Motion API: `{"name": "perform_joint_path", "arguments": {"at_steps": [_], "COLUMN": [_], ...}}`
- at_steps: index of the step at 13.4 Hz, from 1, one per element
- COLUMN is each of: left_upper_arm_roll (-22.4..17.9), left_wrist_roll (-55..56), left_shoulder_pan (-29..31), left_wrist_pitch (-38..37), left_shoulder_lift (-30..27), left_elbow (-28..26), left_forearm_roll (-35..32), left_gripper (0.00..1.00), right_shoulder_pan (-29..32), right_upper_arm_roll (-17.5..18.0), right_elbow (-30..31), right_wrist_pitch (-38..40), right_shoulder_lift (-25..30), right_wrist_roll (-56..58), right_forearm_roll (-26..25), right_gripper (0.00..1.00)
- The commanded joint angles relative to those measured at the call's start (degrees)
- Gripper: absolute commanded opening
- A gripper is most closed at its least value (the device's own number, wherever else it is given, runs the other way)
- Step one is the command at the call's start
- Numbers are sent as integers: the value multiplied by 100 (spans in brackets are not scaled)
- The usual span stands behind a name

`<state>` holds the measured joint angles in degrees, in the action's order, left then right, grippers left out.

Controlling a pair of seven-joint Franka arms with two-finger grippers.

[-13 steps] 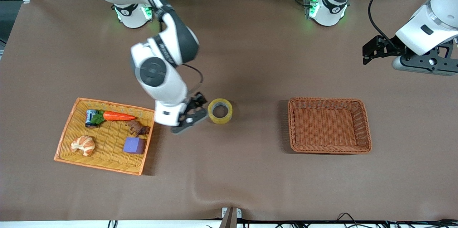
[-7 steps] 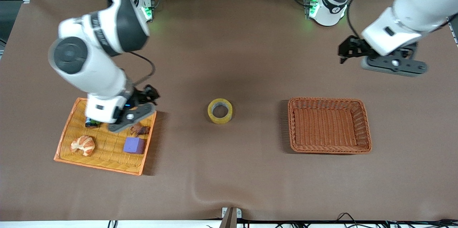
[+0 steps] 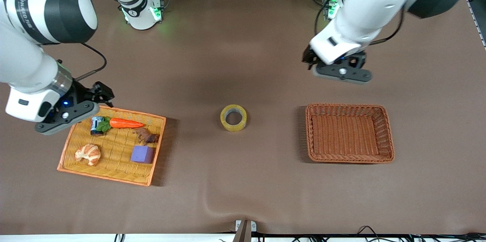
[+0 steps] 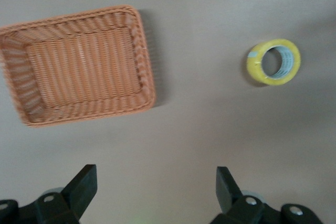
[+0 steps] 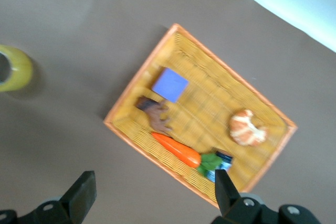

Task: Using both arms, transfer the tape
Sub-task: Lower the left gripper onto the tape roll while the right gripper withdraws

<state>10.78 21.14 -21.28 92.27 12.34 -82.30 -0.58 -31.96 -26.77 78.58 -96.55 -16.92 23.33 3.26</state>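
now the tape point(image 3: 233, 117) is lying flat on the bare tabletop point(image 3: 243, 181), with its hole facing up, between the yellow basket point(image 3: 68, 154) and the brown basket point(image 3: 387, 135), and nothing is touching it. it seems to me that this middle spot is serving as a handing-over place, because each arm can reach it from its own end. the right hand point(image 3: 100, 94) is hanging over the tabletop just at the corner of the yellow basket, with fingers spread apart and holding nothing. the left hand point(image 3: 309, 59) is hanging over the tabletop near the brown basket, and its fingers point(image 4: 84, 187) are also spread wide and empty, with the tape in the sight of its wrist camera. i judge that the left hand is getting ready for picking up the tape, and the empty brown basket is probably waiting as the place for it. the carrot point(image 3: 125, 123), the croissant point(image 3: 88, 154) and the purple cube point(image 3: 142, 154) are resting in the yellow basket.
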Motion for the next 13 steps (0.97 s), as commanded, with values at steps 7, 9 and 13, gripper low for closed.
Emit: {"name": "perform_joint_path", "arguments": {"at_steps": [7,9,13], "left_upper_arm_roll": [-50,-50,-68], "left_wrist_roll": [1743,2208,2772], "left_shoulder_pan": [-1141,-1335,-1529], "left_wrist_pitch": [1397,1749,2584], "left_shoulder_lift": [1383,1813,2447], "left_elbow": [74,83,100], "left_forearm_roll": [-425,-828,-979], "left_gripper": [100,100,100], "right_shoulder_pan": [392,620,927], "right_upper_arm_roll": [14,23,14], "right_elbow": [210,210,193], "right_wrist_pitch": [-294,-347,3], "right_shoulder_lift": [83,66,180], "right_wrist_roll": [392,436,812], "right_forearm_roll": [-186,-168,-168], "right_gripper": [100,100,93]}}
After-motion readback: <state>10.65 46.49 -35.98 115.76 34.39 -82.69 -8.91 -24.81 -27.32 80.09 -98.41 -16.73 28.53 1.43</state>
